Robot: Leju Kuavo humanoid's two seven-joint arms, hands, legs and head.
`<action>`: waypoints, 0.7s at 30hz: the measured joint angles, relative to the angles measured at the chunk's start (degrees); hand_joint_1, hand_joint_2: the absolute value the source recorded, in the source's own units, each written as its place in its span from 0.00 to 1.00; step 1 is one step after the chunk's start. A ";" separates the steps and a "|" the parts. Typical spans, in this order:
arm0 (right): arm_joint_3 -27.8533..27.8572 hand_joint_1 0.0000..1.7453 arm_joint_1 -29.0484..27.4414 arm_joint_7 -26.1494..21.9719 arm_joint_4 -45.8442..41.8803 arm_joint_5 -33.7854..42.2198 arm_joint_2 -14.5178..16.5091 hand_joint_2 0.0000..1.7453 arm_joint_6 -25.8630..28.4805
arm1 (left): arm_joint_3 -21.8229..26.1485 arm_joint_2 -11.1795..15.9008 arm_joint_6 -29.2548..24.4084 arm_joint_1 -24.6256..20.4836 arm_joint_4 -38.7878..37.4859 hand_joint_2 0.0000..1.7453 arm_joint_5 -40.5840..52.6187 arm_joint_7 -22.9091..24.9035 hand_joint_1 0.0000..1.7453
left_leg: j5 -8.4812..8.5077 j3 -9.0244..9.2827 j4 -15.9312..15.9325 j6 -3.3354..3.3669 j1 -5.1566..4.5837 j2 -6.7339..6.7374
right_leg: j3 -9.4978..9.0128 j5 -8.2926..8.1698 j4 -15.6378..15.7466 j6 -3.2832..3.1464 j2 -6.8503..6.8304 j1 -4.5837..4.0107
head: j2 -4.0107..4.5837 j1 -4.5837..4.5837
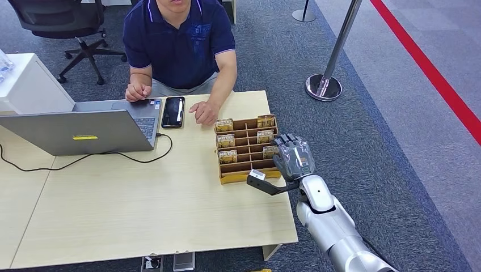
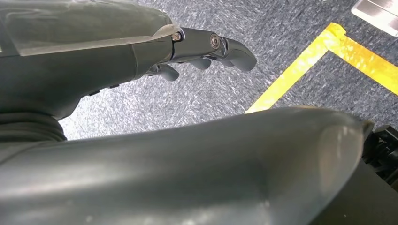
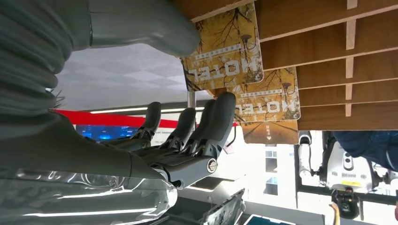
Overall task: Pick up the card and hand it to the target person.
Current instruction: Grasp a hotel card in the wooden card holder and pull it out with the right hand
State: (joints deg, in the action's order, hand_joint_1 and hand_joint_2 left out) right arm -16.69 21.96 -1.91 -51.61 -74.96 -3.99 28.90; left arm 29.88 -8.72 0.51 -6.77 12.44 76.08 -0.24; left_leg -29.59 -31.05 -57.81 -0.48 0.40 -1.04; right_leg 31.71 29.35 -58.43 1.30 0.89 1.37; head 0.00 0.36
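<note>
A wooden card rack point(image 1: 245, 165) stands at the table's right edge with several yellow hotel cards in its slots, such as one at the back right point(image 1: 265, 120). My right hand point(image 1: 294, 156) is at the rack's near right corner, over the card point(image 1: 270, 151) there. In the right wrist view that card point(image 3: 225, 51) lies between the thick thumb point(image 3: 155, 23) and the dark fingers point(image 3: 213, 119), which stand apart from it. My left hand point(image 2: 141, 51) hangs over grey carpet and holds nothing. The person point(image 1: 178, 42) in a navy polo sits across the table, one hand point(image 1: 204, 112) resting beside the rack.
An open laptop point(image 1: 85, 130) with a black cable point(image 1: 113, 156) sits at the table's left. A black phone point(image 1: 173, 111) lies in front of the person. A metal stanchion point(image 1: 323, 86) stands on the carpet to the right. A black office chair point(image 1: 68, 22) is at the back left.
</note>
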 joint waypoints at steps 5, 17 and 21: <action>-0.09 0.27 0.03 0.72 -0.61 -1.07 -0.01 1.00 -0.74 | 0.00 0.00 0.02 0.00 0.00 0.00 0.00 0.00 0.00 | 0.00 0.03 0.00 0.00 0.00 0.00 | -0.03 0.00 0.00 0.00 0.00 0.00 | 0.00 0.05; -0.05 0.33 0.25 0.35 -1.48 -1.71 -0.01 1.00 -2.35 | 0.00 0.00 0.06 0.00 0.00 0.00 -0.06 0.00 0.00 | 0.00 0.15 -0.01 0.00 0.00 0.01 | -0.15 0.00 0.00 0.00 0.01 0.00 | 0.00 0.03; -0.05 0.52 0.35 0.11 -1.42 -1.79 -0.07 1.00 -2.92 | 0.00 0.00 0.02 0.00 0.00 0.00 -0.10 -0.02 0.00 | 0.00 0.17 -0.01 0.00 0.00 0.03 | -0.16 -0.01 0.00 -0.01 0.01 0.00 | 0.00 0.04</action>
State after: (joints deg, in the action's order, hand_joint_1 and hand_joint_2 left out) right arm -16.74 22.31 -1.80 -53.03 -76.75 -4.06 25.97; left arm 29.88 -8.72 0.52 -6.76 12.44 75.98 -0.26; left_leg -29.59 -30.88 -57.83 -0.48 0.40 -1.01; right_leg 31.55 29.34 -58.43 1.29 0.90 1.37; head 0.00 0.40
